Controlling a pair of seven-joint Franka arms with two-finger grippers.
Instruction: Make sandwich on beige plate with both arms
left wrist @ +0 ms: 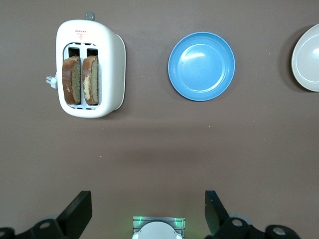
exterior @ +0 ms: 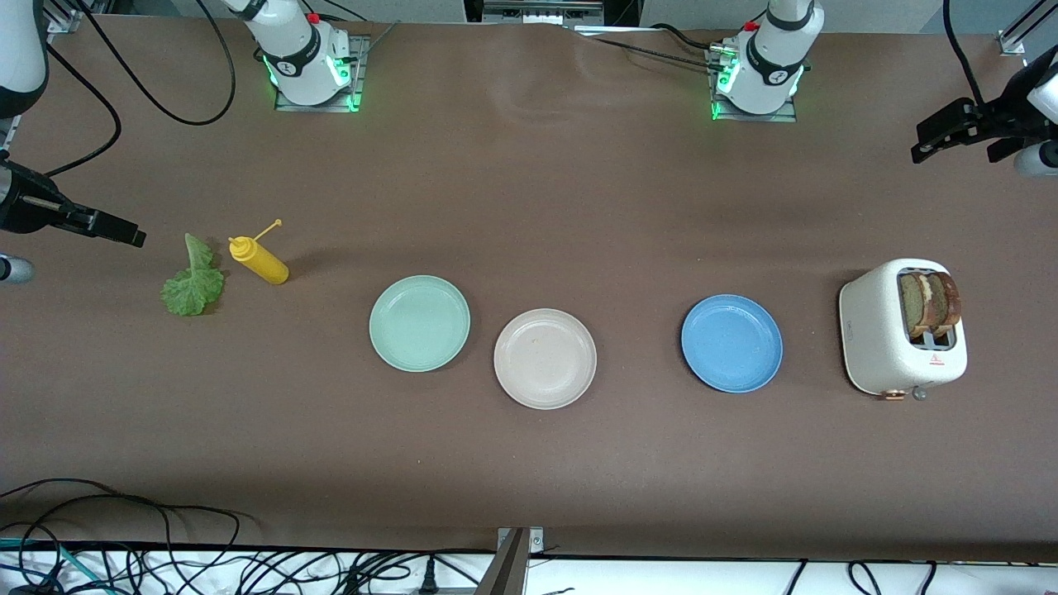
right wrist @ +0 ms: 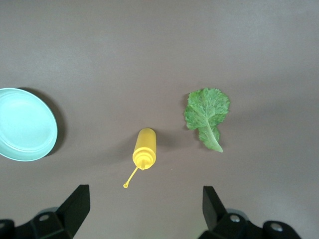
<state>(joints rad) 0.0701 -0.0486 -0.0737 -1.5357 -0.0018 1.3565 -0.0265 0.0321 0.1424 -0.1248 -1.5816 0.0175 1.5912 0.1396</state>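
from my seat nothing is built yet: the beige plate sits bare mid-bench between the other plates, both bread slices stand in the toaster under my left gripper, the lettuce under my right gripper; both jaws spread wide, holding nothing.

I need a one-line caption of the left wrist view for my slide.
Open left gripper above the table, overlooking white toaster with two bread slices, beside blue plate.
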